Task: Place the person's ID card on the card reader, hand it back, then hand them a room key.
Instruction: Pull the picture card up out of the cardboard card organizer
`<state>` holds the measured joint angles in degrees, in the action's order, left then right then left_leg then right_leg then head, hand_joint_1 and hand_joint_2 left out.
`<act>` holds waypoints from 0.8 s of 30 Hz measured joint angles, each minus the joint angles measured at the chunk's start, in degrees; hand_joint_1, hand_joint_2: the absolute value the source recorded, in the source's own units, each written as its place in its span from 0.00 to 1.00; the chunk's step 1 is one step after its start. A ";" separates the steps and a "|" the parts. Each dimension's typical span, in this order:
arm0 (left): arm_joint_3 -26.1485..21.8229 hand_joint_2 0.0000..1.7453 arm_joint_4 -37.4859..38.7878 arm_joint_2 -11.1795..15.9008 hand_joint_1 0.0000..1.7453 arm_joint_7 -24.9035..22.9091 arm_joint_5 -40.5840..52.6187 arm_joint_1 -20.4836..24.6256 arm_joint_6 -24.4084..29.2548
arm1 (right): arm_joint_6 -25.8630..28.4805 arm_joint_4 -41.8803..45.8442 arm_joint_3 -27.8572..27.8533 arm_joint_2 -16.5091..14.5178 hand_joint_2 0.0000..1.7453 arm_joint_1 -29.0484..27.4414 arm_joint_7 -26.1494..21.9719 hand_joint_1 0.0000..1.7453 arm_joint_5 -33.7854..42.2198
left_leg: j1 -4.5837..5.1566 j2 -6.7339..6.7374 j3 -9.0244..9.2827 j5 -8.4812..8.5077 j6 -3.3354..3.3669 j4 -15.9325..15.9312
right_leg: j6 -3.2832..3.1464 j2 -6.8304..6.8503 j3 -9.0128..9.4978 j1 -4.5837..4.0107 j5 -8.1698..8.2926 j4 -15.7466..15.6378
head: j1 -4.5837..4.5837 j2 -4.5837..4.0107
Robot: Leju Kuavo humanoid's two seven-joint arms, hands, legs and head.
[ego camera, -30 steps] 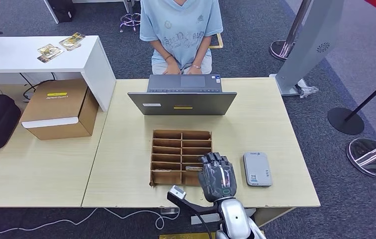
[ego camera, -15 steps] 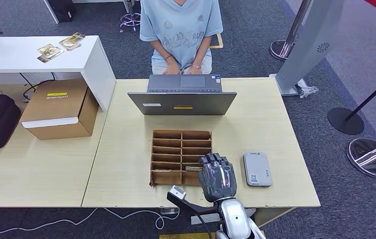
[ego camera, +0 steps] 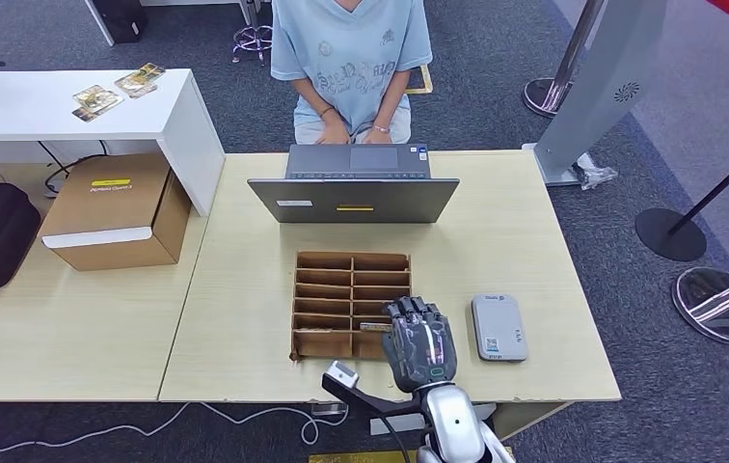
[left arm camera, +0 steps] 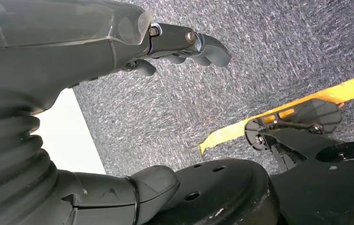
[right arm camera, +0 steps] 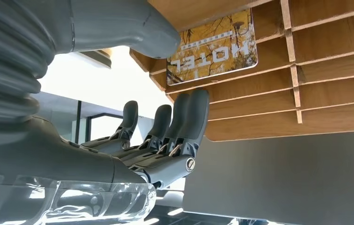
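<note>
On the pale wooden bench (ego camera: 245,289), a brown cardboard organiser tray with two columns of narrow slots (ego camera: 351,280) sits near the middle, towards the near edge. The right robot hand (ego camera: 419,342) hovers over the tray's near right corner, palm down, fingers side by side and pointing towards the far edge. In the right wrist view its dark fingers (right arm camera: 184,126) are bent towards but apart from the thick grey thumb (right arm camera: 133,28), with nothing gripped between them.

The room key, a yellow-and-brown card printed "HOTEL" (right arm camera: 211,47), stands on edge in one of the tray's right-column slots, just beyond the fingertips and between them and the thumb; I cannot tell whether any finger touches it. From the head view a pale sliver of the card (ego camera: 373,327) shows in a near right slot, right beside the fingertips.

The grey rectangular card reader (ego camera: 499,327) lies flat just to the right of the hand, near the bench's right edge.

The left robot hand (left arm camera: 175,47) hangs over grey carpet, fingers loosely curled and holding nothing.

A grey open laptop (ego camera: 354,188) stands at the far edge, its lid's back towards the robot, and a person in a light blue shirt (ego camera: 351,58) sits behind it.
</note>
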<state>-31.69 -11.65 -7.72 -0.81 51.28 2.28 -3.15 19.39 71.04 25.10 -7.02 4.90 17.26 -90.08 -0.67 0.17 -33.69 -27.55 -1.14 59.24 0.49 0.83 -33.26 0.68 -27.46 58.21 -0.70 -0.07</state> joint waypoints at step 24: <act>-0.02 1.00 0.00 0.00 0.00 0.15 0.69 0.00 -0.02 | 0.05 -1.20 0.48 0.00 1.00 0.10 1.46 0.81 0.00 | 0.00 0.00 0.00 0.00 0.00 0.00 | 0.00 0.00 0.00 0.00 0.00 0.00 | 0.00 0.00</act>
<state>-31.71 -11.65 -7.72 -0.66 51.97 2.28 -3.17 19.44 69.83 25.57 -7.02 5.00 18.72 -90.08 -0.67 0.17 -33.68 -27.55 -1.14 59.24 0.49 0.83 -33.26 0.68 -27.46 58.21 -0.70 -0.07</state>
